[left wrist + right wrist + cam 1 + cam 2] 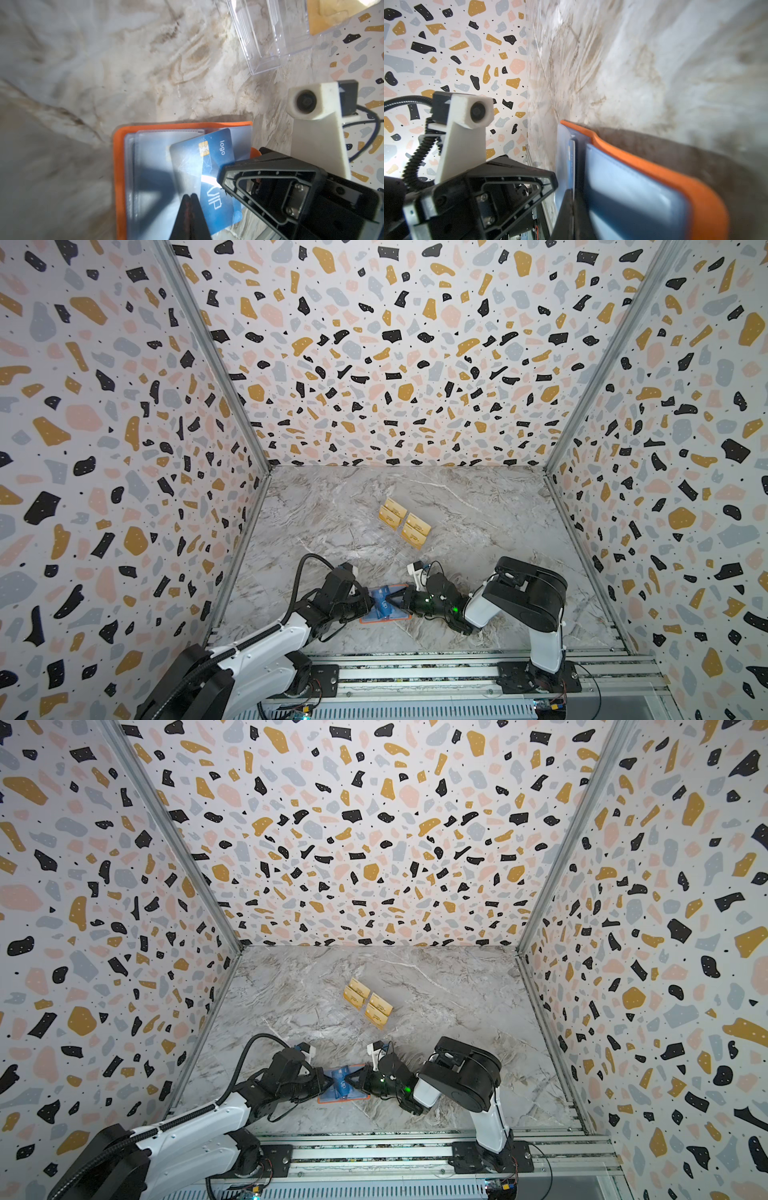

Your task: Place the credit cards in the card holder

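Orange card holder (384, 619) lies open and flat on the marble table (478, 531), down at 6 o'clock by the front rail, and both arms are right on it. Left gripper (190, 205) sits at 9 o'clock of the holder, jaws all but together. It looks to be pinching the edge of a clear sleeve (158, 158) to lift its mouth.

Right gripper (394, 598) sits at 3 o'clock, jaws clamped on the outer long edge of a blue VIP card (220, 212). That card is partway in: the strip toward 9 o'clock shows through the sleeve's film, while the lettered part is bare.

Here's the crux, I'd say. The sleeve lies toward 9 o'clock from the right gripper, and the card's long axis runs roughly 12 to 6, a touch skewed. So the push goes 3 to 9, long edge first, and the right arm is the one to drive it. That skew could jam a corner.

Farther back, about 1 o'clock of the holder and well apart, gold cards (417, 526) wait in the clear acrylic rack (268, 41).
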`<state>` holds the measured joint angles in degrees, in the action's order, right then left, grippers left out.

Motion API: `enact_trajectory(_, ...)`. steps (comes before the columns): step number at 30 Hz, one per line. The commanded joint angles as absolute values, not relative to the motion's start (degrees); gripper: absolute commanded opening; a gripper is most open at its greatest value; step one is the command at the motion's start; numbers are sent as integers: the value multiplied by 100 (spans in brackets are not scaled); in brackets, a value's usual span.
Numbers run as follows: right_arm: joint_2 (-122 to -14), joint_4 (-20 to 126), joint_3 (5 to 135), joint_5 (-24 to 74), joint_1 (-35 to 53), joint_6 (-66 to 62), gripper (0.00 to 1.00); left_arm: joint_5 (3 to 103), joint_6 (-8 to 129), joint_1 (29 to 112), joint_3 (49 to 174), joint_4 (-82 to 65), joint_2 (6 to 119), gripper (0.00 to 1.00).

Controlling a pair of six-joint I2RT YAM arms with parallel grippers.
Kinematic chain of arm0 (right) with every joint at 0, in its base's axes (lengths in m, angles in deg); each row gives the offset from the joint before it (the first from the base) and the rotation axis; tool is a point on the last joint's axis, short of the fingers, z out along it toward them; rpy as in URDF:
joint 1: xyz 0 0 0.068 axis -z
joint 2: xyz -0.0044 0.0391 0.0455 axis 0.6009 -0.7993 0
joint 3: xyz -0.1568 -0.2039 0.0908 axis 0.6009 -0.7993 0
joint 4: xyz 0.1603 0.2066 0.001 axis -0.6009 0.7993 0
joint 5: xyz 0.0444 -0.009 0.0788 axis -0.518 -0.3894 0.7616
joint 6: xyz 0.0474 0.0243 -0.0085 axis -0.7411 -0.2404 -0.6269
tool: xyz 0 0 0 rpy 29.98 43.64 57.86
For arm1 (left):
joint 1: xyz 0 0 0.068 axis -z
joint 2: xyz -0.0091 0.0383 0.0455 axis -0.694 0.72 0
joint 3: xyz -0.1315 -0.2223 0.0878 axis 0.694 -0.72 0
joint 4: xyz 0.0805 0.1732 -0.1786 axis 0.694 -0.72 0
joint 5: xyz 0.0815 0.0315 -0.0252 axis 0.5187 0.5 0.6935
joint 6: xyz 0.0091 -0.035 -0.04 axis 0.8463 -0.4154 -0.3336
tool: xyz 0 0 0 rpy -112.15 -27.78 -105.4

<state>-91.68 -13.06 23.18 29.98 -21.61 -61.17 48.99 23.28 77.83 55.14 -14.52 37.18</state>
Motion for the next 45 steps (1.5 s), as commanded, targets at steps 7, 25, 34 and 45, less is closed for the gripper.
enact_trajectory(7,-9025,-980,2301,2772,-2221,-6103,0,6276,2528,7805,5974,-2692,3300,39)
enact_trajectory(25,-9215,-1562,2183,2396,-2358,-6427,0,5578,2454,7805,5483,-1882,3834,7)
enact_trajectory(34,-8945,-597,2498,2318,-2539,-6289,3,5304,2118,7822,5165,-1508,3604,3)
enact_trajectory(45,-8114,1944,3149,2227,-2635,-5416,41,5264,2092,7822,5145,-1373,3611,3)
